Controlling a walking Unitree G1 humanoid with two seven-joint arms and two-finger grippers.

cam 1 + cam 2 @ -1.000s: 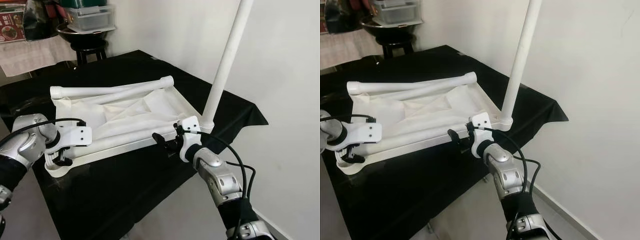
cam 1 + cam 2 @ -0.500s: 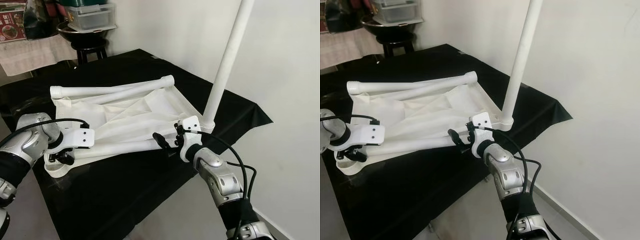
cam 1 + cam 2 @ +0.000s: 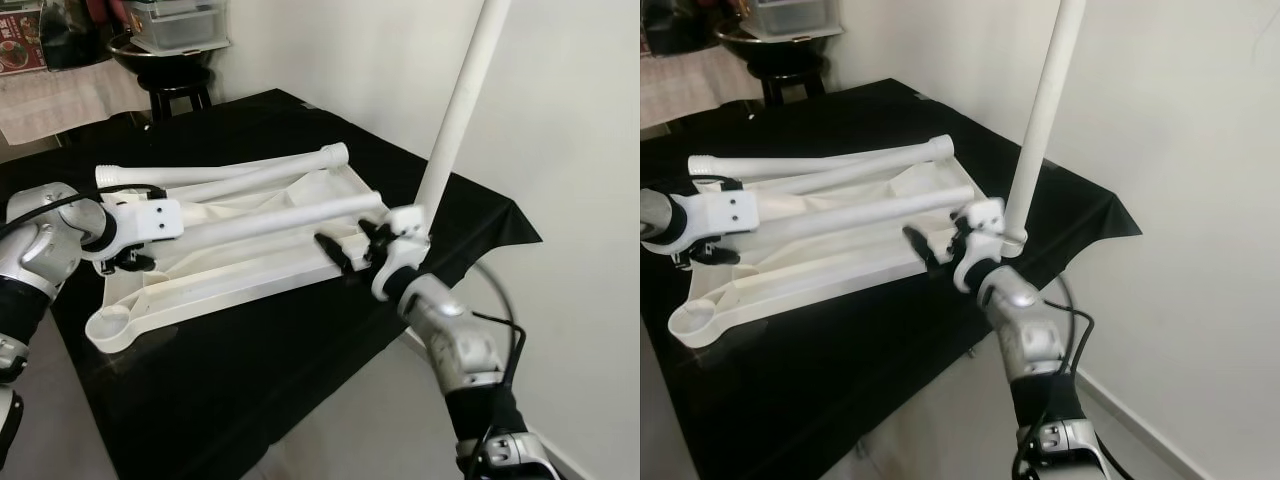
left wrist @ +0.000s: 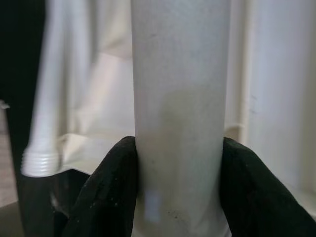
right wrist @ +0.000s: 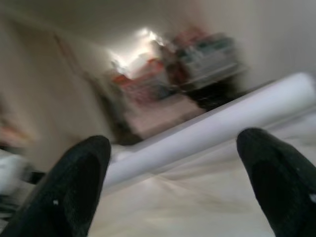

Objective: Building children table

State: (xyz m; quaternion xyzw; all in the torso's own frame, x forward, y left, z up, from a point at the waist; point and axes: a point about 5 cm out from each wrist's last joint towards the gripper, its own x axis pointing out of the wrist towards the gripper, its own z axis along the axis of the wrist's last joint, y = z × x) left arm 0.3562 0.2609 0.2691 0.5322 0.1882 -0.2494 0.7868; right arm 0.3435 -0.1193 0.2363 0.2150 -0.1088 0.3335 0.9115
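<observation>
Leg tube (image 4: 180,113) clamped inside left gripper (image 4: 178,192)

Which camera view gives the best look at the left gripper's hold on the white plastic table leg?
The left wrist view: both black fingers press against opposite sides of the white plastic table leg, close up. The eye views show the left gripper small at one end of that leg, its fingers mostly hidden. The blurred right wrist view shows the leg's far stretch, not the hold.

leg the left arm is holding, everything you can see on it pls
White table leg, a smooth plastic-looking tube, lifted and slanting over the white tabletop that lies upside down on the black cloth. The left end effector is shut around one end; the other end hangs free near the open right end effector.
</observation>
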